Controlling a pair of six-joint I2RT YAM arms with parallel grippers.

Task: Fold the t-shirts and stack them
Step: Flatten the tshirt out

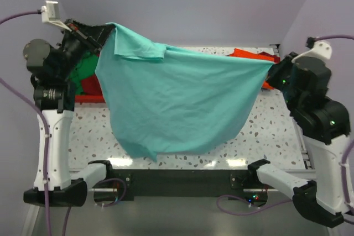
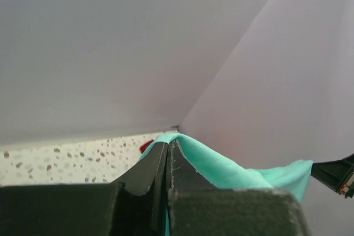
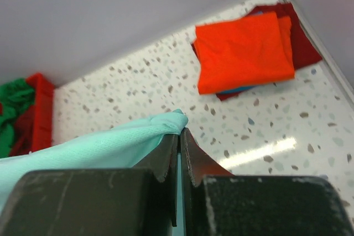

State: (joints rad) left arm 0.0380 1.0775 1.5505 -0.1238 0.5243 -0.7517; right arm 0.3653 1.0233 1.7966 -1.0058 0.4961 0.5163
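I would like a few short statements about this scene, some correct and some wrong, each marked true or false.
1. The teal t-shirt hangs stretched between the left tool and the right tool. True.
2. The left tool is open and empty. False: it is shut on an edge of the teal t-shirt.
3. A folded orange t-shirt lies on a dark red t-shirt on the table. True.
4. The green t-shirt lies folded on top of the orange one. False: it sits crumpled in the red tray, far from that stack.
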